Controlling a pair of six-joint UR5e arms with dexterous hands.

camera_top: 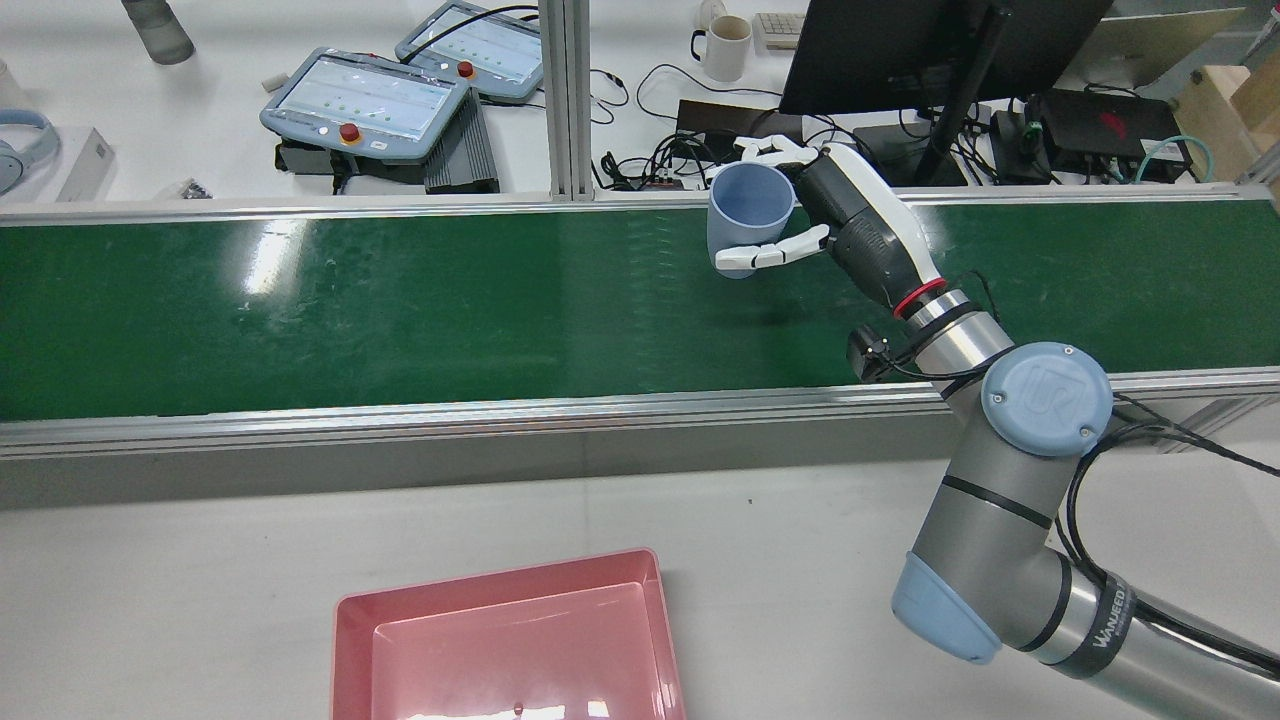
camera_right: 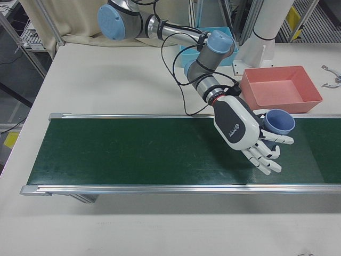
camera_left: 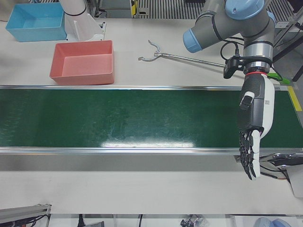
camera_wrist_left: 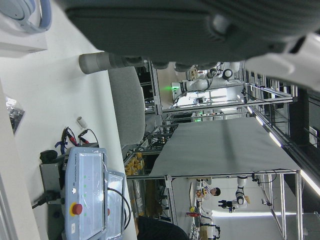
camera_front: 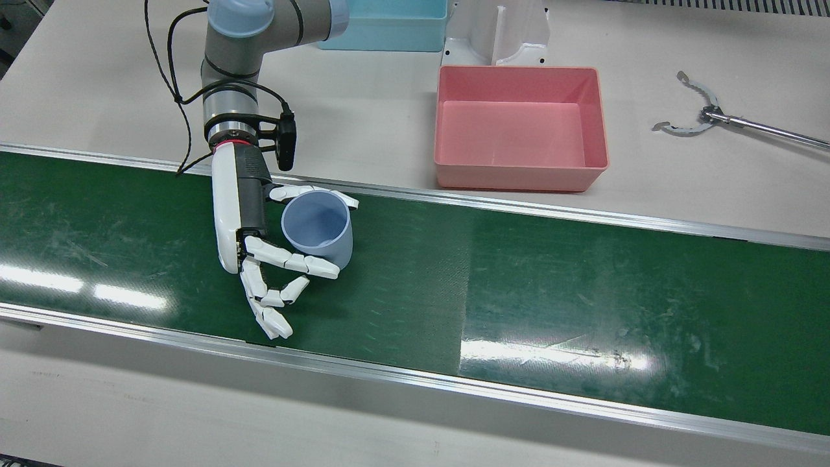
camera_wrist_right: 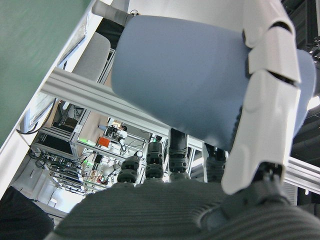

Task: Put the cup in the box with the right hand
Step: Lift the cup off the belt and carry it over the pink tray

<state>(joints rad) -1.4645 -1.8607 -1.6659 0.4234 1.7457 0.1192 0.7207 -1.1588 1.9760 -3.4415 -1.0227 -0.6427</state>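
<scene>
Cup (camera_front: 318,227) sits pinched in the right hand (camera_front: 259,240), lifted off the belt (camera_front: 519,272) for carrying to the box (camera_front: 519,130) beyond it.

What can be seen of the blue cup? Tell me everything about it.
The pale blue plastic cup is a plain, handleless tumbler that tapers toward its base, matte and empty inside. It is held upright in the right hand, one white finger crossing its side and another against the rim on the opposite side. It appears lifted above the green conveyor belt, its mouth facing up. The pink plastic box stands apart on the white table beyond the belt.
</scene>
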